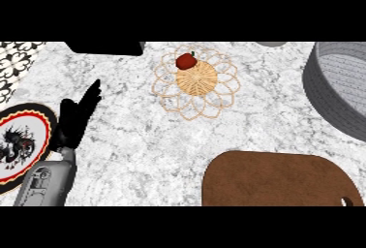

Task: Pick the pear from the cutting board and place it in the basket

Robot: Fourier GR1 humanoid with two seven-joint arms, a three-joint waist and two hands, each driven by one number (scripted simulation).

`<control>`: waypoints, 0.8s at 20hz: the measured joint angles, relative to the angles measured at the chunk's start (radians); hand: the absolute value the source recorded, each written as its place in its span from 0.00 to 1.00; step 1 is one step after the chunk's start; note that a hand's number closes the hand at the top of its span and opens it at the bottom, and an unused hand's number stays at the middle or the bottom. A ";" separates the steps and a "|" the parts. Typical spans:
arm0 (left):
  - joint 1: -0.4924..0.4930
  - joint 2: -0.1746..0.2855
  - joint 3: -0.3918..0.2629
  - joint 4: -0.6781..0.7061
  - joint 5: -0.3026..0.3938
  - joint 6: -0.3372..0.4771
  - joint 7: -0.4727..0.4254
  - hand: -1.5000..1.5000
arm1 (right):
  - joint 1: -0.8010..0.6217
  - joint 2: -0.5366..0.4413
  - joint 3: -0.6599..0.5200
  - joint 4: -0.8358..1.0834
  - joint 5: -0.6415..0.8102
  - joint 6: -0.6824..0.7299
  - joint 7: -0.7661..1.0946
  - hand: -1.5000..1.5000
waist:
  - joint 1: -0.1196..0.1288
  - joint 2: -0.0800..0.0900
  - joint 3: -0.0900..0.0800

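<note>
Looking steeply down, in the head view, at a white and grey marbled counter [143,140]. Seeing a red fruit with a dark stem, sitting on the wicker placemat [199,81] at the upper middle of the frame, lying at the upper left edge of the woven centre disc, inside the ring of looped petals. Finding the brown cutting board [275,179] at the lower right, well apart from the placemat. Noting the left hand [75,118] at the left of the frame, rising from its grey forearm [46,184], fingers straight and pointing toward the top, gripping nothing, well apart from fruit and placemat. Spotting a round plate [18,145] with a red and black rim at the left edge, just beside that hand. Catching a grey round container [340,87] at the right edge, a black-and-white patterned surface [14,63] at the upper left, and a black object [107,47] along the top, left of the placemat.
</note>
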 measured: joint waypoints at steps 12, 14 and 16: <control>-0.017 -0.001 0.005 0.019 -0.002 0.001 -0.002 0.50 | -0.083 0.054 -0.116 0.244 -0.067 0.012 -0.061 0.00 | -0.003 0.003 0.002; -0.013 -0.003 0.005 0.012 0.000 0.000 -0.001 0.50 | -0.094 0.041 -0.155 0.269 -0.099 0.006 -0.059 0.00 | -0.002 0.003 0.002; -0.003 -0.002 0.004 0.010 0.000 -0.001 -0.011 0.50 | -0.098 0.031 -0.194 0.290 -0.131 -0.015 -0.055 0.00 | -0.001 0.004 0.002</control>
